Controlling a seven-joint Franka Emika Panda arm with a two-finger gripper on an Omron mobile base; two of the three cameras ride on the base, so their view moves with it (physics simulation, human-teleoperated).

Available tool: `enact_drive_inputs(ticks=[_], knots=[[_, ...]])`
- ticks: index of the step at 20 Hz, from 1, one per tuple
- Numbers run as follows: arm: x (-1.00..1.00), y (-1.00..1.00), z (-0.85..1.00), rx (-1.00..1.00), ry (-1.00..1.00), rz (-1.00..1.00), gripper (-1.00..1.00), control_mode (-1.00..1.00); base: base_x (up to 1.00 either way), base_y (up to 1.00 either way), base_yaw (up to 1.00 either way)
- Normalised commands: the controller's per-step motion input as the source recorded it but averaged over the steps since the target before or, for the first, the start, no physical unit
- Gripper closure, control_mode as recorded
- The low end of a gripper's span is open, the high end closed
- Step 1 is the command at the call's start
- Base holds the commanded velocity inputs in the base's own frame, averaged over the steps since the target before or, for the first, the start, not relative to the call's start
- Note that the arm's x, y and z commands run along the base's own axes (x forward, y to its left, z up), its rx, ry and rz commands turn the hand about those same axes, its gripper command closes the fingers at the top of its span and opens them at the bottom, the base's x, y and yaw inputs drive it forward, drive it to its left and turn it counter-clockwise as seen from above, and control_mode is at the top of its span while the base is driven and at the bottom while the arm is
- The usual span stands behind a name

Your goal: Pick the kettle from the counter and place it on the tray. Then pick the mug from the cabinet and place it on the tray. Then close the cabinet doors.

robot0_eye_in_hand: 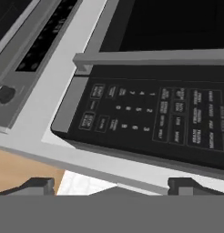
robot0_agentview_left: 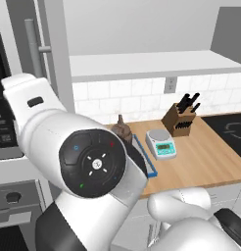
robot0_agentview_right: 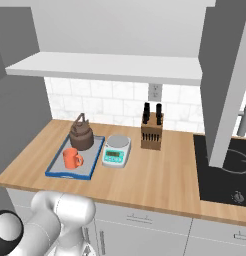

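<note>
Butcher-block counter (robot0_agentview_right: 145, 175) under white tile wall, black hob at right. Blue-rimmed tray (robot0_agentview_right: 57, 169) on counter carries kettle (robot0_agentview_right: 81, 135) and orange mug (robot0_agentview_right: 71, 158), just beside each other. Scale (robot0_agentview_right: 116, 150) and knife block (robot0_agentview_right: 151, 131) right of tray. Cabinet door (robot0_agentview_right: 225, 80) stands open. Gripper (robot0_eye_in_hand: 111, 184) faces microwave keypad (robot0_eye_in_hand: 150, 118), fingertips spread, holding nothing.
</note>
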Motion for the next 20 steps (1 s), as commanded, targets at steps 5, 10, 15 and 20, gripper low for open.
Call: enact_drive_inputs(ticks=[5, 10, 15, 20], knots=[[0.31, 0.1, -0.08, 0.04, 0.0, -0.11, -1.0, -1.0, 0.0, 0.0, 0.0], [0.22, 0.09, -0.05, 0.03, 0.0, -0.12, -1.0, -1.0, 0.0, 0.0, 0.0], [0.23, -0.01, 0.0, 0.0, 0.0, -0.13, -1.0, -1.0, 0.0, 0.0, 0.0], [0.26, -0.09, 0.0, 0.0, 0.0, -0.09, -1.0, -1.0, 0.0, 0.0, 0.0]])
